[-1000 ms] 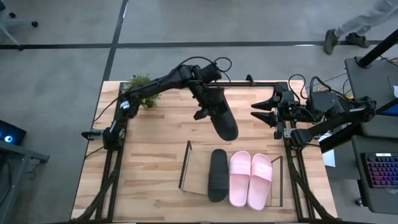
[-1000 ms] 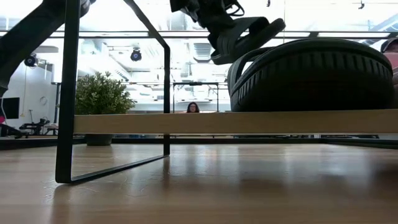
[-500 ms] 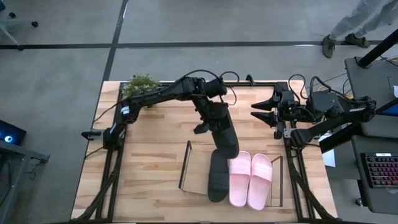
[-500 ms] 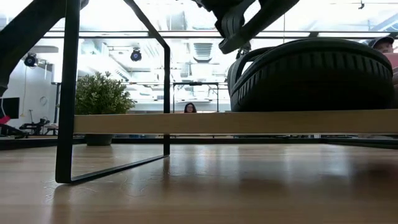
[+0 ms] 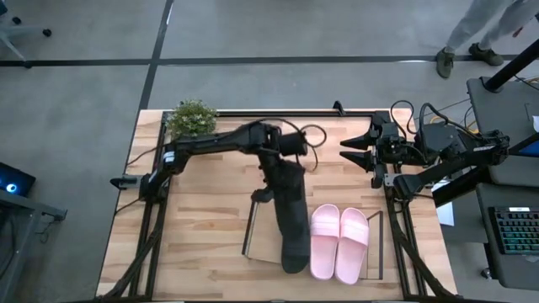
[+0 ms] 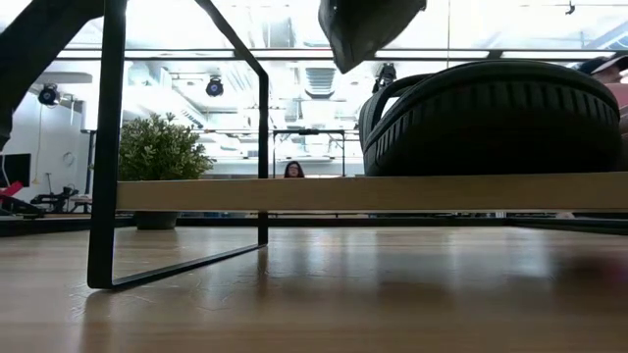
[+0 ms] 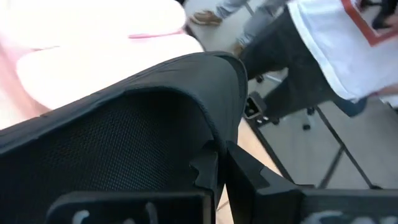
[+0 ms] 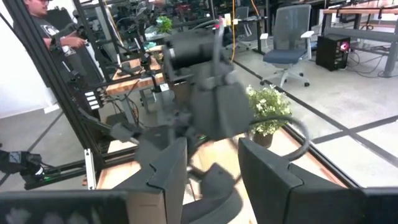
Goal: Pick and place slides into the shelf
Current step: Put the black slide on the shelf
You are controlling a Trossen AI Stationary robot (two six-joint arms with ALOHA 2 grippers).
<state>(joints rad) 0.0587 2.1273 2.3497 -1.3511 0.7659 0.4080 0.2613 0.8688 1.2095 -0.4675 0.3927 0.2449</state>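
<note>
My left gripper [image 5: 278, 172] is shut on a matte black slide [image 5: 290, 210] and holds it in the air over the shelf [image 5: 265, 240]. In the low view the slide's lower end [image 6: 368, 29] hangs above the other black slide [image 6: 491, 118], which lies on the light-wood board [image 6: 294, 193]. Only that slide's near end [image 5: 295, 263] shows from above. The pale pink pair [image 5: 337, 242] lies beside it, soles on the board. My right gripper [image 5: 347, 154] waits open near the table's right edge. My left gripper holds the black slide by its broad strap [image 7: 211, 118], with the fingers [image 7: 214, 171] at the strap's edge, next to the mesh lining. It comes from above and from the far side. The slide is lifted clear and slants down, its free end lowest.
Thin dark upright frames stand at the shelf's left end [image 5: 251, 223] and right end [image 5: 381, 244]. A potted plant [image 5: 192, 118] sits at the table's far left corner. A person [image 5: 480, 34] stands on the floor beyond the far right corner.
My left gripper has moved toward the near edge, carrying the black slide. The slide has turned from slanting rightward to lying near-to-far, and now hangs over the black slide on the shelf, tipped steeper.
</note>
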